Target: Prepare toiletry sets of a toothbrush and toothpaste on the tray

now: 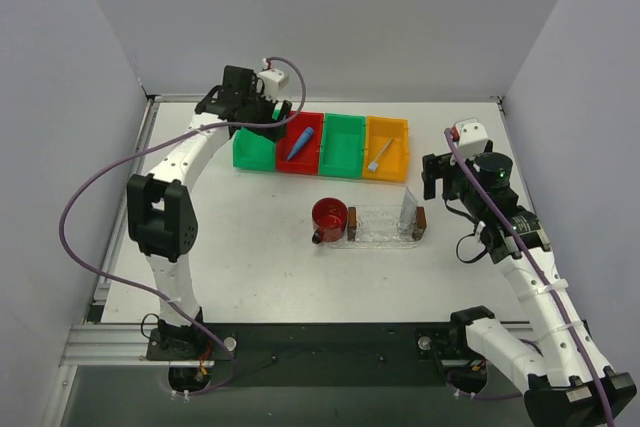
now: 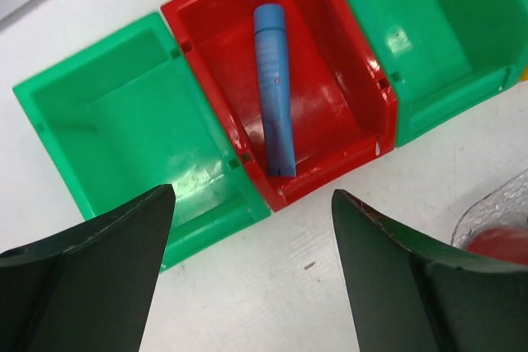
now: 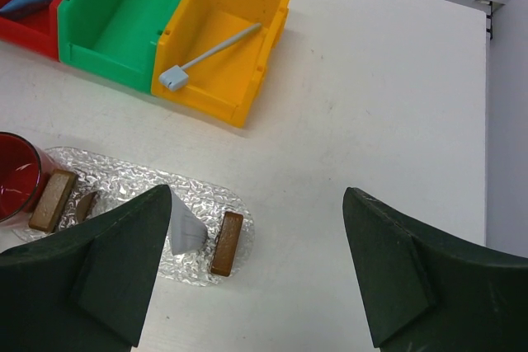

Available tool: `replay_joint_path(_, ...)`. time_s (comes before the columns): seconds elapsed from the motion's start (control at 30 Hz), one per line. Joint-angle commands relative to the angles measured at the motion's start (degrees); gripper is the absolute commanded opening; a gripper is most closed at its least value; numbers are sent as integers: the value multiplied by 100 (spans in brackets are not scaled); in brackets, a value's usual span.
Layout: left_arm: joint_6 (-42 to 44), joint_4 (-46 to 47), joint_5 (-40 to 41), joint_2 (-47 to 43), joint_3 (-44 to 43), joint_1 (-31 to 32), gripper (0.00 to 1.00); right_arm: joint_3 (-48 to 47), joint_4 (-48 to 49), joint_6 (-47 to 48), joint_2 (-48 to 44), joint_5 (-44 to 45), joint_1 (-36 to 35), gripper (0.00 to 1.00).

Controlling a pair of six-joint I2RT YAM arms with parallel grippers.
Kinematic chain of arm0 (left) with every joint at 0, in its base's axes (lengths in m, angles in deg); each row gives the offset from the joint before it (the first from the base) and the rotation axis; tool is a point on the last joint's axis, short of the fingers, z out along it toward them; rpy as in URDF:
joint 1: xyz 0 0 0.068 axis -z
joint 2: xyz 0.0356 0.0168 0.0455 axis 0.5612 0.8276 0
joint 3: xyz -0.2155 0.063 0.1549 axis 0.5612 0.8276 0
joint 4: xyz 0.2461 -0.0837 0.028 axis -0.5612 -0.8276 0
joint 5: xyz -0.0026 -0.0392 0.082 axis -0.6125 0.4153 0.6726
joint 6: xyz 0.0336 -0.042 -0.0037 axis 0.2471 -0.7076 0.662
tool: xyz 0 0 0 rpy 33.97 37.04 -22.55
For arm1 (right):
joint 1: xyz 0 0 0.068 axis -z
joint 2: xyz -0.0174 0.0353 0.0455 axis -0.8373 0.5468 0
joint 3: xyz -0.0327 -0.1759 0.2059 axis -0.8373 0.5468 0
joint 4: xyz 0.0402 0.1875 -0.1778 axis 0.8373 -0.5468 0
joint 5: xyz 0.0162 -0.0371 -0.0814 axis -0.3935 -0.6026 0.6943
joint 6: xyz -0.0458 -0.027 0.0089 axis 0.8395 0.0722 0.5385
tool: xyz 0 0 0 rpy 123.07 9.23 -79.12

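Straight ahead of the left gripper (image 2: 253,204), jaws spread wide and empty, the blue toothpaste (image 2: 274,100) lies in the red bin (image 2: 346,121). Right gripper (image 3: 257,204) gapes too, holding nothing. The toothbrush (image 3: 216,45) rests well ahead in the orange bin (image 3: 247,96). The tray (image 1: 378,227) sits just beside one finger, a white tube (image 3: 183,230) seemingly propped inside.

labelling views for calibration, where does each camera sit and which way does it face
top external: above and behind the arms, looking down on the table; left arm and right arm show.
left wrist: on the left arm, looking down into the red bin with the blue tube; left gripper at the bottom edge.
right wrist: on the right arm, looking down at toothbrush and tray; right gripper below.
shared: both wrist views show the blue tube.
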Motion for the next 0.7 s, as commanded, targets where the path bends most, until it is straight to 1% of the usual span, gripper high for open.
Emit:
replay_joint_path(0.0,88,424,128,341,-752,165,86,17,206,72,91,-29,90,79)
replay_joint_path(0.07,176,371,154,560,-937,218,85,17,206,81,126,-38,99,79)
replay_joint_path(0.23,360,265,172,982,-1438,323,77,26,206,81,135,-108,152,79)
replay_joint_path(0.33,413,230,190,1220,-1588,359,75,35,206,73,118,-152,205,79)
replay_joint_path(0.37,465,239,190,1264,-1676,367,72,35,197,73,118,-161,222,79)
replay_joint_path(0.67,747,186,146,1572,-1870,446,63,43,171,46,135,-293,380,78)
